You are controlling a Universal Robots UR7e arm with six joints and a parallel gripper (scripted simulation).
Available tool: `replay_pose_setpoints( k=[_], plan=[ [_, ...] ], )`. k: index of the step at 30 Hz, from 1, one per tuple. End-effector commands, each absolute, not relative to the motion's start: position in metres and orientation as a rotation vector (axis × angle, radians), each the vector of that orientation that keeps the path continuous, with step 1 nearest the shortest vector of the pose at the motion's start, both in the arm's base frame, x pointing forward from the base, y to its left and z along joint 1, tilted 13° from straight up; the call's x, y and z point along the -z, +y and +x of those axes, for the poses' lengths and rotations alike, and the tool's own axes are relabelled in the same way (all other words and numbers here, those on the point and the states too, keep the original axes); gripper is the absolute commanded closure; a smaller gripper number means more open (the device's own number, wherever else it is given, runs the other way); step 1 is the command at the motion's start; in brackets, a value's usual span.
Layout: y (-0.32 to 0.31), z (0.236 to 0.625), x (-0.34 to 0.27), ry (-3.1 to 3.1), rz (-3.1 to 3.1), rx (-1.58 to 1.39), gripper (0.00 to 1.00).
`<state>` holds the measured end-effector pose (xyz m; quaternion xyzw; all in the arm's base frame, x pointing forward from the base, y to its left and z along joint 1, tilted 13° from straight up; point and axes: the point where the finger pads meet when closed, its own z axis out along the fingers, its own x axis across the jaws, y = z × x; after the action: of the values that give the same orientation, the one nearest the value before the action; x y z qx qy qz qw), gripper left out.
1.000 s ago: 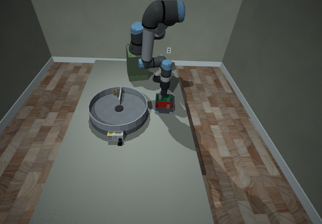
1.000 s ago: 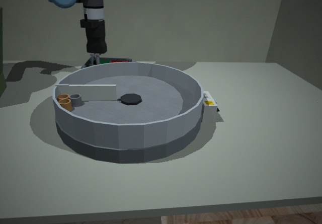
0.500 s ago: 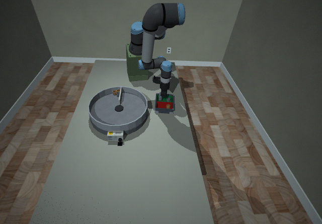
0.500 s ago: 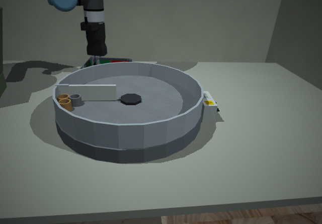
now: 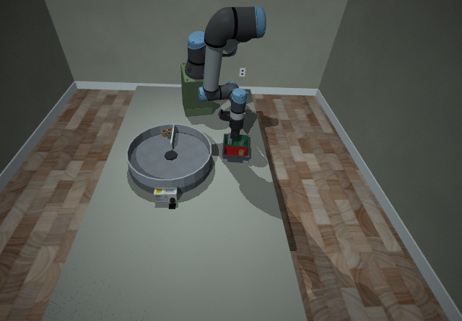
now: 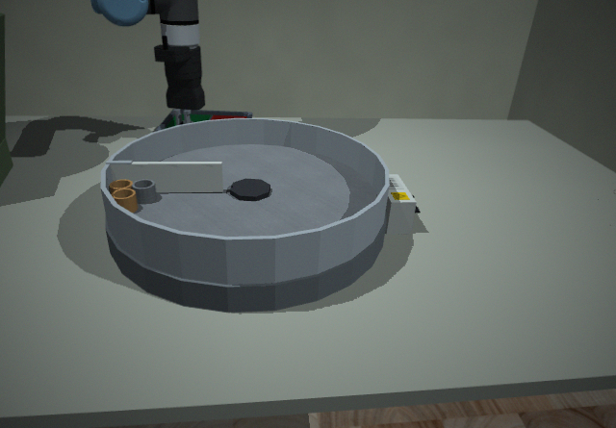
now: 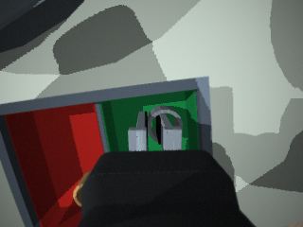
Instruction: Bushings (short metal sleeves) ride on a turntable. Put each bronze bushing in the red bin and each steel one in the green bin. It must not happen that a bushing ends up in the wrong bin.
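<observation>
My gripper (image 5: 229, 141) (image 6: 182, 116) (image 7: 151, 121) points down over the green bin (image 6: 201, 116) (image 7: 115, 125). It is shut on a steel bushing (image 7: 165, 110), whose ring shows around the right fingertip. A bronze bushing (image 5: 241, 152) (image 7: 78, 193) sits in the red bin (image 5: 231, 150) (image 6: 228, 117) (image 7: 87, 142), partly hidden by the gripper body in the wrist view. On the turntable (image 5: 149, 157) (image 6: 298, 214), two bronze bushings (image 6: 124, 201) (image 6: 120, 183) and one steel bushing (image 6: 144, 192) stand together near the wall.
A pale divider (image 5: 172, 138) (image 6: 179, 177) stands upright from the turntable's wall toward the dark hub (image 5: 170, 155) (image 6: 250, 188), beside the bushings. A high rim surrounds the turntable. A white box (image 5: 165, 194) (image 6: 400, 210) stands at the turntable's outer side. The bins share one grey tray.
</observation>
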<state>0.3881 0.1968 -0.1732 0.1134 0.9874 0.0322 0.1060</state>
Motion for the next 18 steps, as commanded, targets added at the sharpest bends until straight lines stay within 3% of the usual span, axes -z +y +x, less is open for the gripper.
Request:
replay_pose_setpoints(
  k=[1,18],
  plan=[
    [0.197,0.3888,0.1745,2.907,0.334,-0.096,1.0],
    [0.1972,0.3901,0.1804,2.907,0.334,-0.096,1.0]
  ],
)
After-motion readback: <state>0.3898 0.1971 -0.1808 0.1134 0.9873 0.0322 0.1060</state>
